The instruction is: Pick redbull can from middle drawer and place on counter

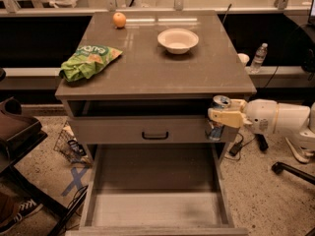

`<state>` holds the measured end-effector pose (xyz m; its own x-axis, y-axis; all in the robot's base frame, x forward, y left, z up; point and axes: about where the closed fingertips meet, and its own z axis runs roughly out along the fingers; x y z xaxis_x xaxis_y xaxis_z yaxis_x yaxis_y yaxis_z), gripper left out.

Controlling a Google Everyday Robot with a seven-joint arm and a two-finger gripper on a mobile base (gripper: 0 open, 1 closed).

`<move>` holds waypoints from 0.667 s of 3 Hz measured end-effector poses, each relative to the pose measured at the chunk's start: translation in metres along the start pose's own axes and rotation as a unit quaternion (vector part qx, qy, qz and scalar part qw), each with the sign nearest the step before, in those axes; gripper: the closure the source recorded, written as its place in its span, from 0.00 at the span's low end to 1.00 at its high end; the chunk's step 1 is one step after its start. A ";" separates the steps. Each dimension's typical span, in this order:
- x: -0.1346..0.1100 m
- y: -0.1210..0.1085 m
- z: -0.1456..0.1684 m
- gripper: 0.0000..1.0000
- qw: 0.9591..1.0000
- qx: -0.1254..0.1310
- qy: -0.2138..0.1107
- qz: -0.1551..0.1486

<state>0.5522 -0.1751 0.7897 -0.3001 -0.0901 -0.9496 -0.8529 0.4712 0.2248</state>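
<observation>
step: carry, I judge. The can (pixel 221 102) is out of the drawer (pixel 155 181) and not yet on the counter (pixel 147 75).
drawer: pulled out, floor bare.
can position: upright and off the ground at the cabinet's front right corner, in front of the right end of the upper drawer front (pixel 118 130). Its top sits just under the counter lip.
gripper: the gripper (pixel 217 117) reaches in from the right, jaws clamped around the can's middle. The can top shows above the fingers, the lower body below.
lift: go straight up until the can base clears the lip, then move inward. Going inward first would likely hit the edge.
drop zone: chip bag (pixel 88 60) on the left, orange (pixel 119 19) back left, bowl (pixel 178 40) back centre. The front right patch is bare and nearest, so use that.
release: set the base flat and open only once the can is bearing. A tall slim can tips easily.
chip bag: green, crinkled, soft, lumpy.
orange: small and round, would roll if bumped.
counter: flat grey-brown slab, slight gloss, glare at the back.
drawer build: grey, flat floor, low side walls.
bowl: pale, round, shallow, matte.
can build: slim cylinder, shiny silver top, smooth wall. Probably slippery, so keep it vertical.
gripper build: cream fingers on a rounded white wrist.
</observation>
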 end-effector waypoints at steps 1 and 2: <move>-0.056 0.011 -0.033 1.00 0.999 0.045 0.009 -0.008; -0.108 0.013 -0.051 1.00 0.997 0.077 0.015 -0.024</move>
<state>0.5511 -0.2040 0.9060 -0.2755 -0.1402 -0.9510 -0.7917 0.5942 0.1418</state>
